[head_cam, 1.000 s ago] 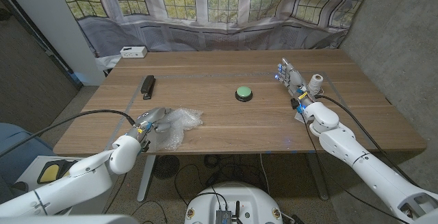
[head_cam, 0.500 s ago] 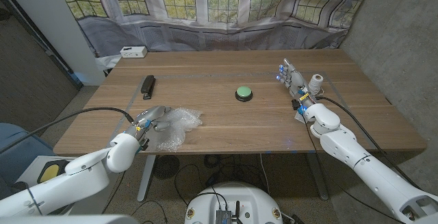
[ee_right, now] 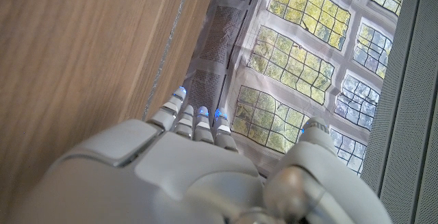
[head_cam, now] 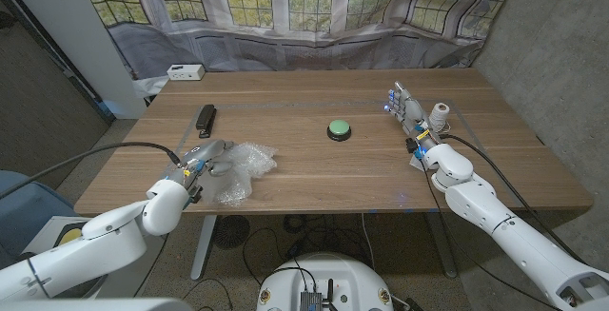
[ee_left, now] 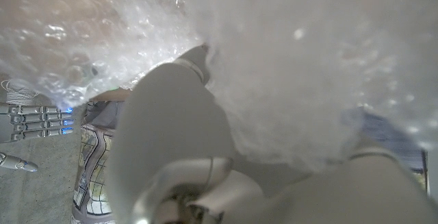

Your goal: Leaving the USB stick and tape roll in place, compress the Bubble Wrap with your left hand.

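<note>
Clear, crinkled plastic is lying bunched on the near left part of the desk (head_cam: pixel 314 173): this is the Bubble Wrap (head_cam: pixel 240 168), a lumpy wad whose longer side is running roughly from the near desk edge up toward the right, its far end pointing at the green button (head_cam: pixel 339 129). The left hand (head_cam: pixel 203 165) is sitting at the wad's left end, fingers curled in and closing on the plastic, so it is holding and pressing the wrap rather than standing apart from it. In the left wrist view the wrap (ee_left: pixel 287 59) is crowding right against the pale fingers (ee_left: pixel 171 121), bubbles showing bright and blurred close to the lens.

The right hand (head_cam: pixel 407 111) is standing at the far right of the desk, fingers straight, close together and reaching away from the robot, holding nothing. In the right wrist view its fingers (ee_right: pixel 191 118) are stretching out over bare wood with small blue lights at their tips. Just beside it, toward the desk's right edge, a small white tape roll (head_cam: pixel 439 114) is standing.

A dark USB stick (head_cam: pixel 206 118) is lying on the far left of the desk, well apart from the wrap, its long axis running nearly front to back. The desk is brown wood grain. Behind it a grey-and-window-printed backdrop (head_cam: pixel 314 7) is hanging, and a small white box (head_cam: pixel 185 71) is sitting at the far left corner.
</note>
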Robot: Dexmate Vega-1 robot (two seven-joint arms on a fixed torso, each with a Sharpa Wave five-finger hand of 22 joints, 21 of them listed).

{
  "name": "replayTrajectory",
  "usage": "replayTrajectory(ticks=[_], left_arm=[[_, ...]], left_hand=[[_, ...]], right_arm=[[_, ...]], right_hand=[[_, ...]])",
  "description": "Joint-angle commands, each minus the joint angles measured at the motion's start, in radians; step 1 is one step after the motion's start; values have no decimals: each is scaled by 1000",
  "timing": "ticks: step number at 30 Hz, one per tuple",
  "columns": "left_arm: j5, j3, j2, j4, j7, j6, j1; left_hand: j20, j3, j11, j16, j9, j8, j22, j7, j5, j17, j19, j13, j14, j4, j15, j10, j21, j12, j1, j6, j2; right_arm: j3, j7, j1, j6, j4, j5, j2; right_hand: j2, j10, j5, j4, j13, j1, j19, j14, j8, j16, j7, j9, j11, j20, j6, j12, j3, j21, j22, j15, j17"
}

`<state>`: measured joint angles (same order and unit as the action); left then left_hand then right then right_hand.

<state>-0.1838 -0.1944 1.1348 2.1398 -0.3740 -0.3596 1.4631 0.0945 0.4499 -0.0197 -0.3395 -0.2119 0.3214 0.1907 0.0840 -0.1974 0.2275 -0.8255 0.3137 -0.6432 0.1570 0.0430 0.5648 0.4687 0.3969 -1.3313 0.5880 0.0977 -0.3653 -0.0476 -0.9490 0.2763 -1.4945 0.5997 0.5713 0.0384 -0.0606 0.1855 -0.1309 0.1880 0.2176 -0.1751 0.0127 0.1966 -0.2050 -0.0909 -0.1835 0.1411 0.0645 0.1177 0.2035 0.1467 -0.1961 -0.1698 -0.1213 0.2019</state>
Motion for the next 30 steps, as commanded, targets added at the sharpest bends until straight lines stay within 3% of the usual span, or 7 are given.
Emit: replayTrajectory(ticks=[1,17,30], left_arm=[[-19,93,6,38,-17,3,65],[-112,193,-51,72,-5,30,114],[-180,213,-113,78,26,43,106]], left_hand=[[-2,-2,-4,3,-4,-1,1,-9,-8,-1,4,3,-9,-8,-2,10,4,-1,17,7,-3],[3,-5,-19,15,-4,-7,0,-19,-8,-5,15,6,-4,-9,2,4,4,-8,33,4,-8],[8,0,-31,16,-4,-5,0,-31,-11,-5,24,9,-16,2,13,15,5,-10,25,23,-5]], right_arm=[[1,-4,-1,0,-1,-1,-4],[3,-8,-7,11,0,-3,-6],[4,-9,-7,12,2,-2,-8]], right_hand=[[1,-4,2,0,4,6,-1,0,-4,1,1,-3,6,6,6,-3,10,0,-5,-6,4],[0,-5,2,0,4,5,0,0,-4,0,3,-3,7,6,7,-3,9,0,-5,-5,5],[0,-5,2,0,4,4,0,0,-3,0,2,-3,6,6,8,-4,9,0,-5,-5,5]])
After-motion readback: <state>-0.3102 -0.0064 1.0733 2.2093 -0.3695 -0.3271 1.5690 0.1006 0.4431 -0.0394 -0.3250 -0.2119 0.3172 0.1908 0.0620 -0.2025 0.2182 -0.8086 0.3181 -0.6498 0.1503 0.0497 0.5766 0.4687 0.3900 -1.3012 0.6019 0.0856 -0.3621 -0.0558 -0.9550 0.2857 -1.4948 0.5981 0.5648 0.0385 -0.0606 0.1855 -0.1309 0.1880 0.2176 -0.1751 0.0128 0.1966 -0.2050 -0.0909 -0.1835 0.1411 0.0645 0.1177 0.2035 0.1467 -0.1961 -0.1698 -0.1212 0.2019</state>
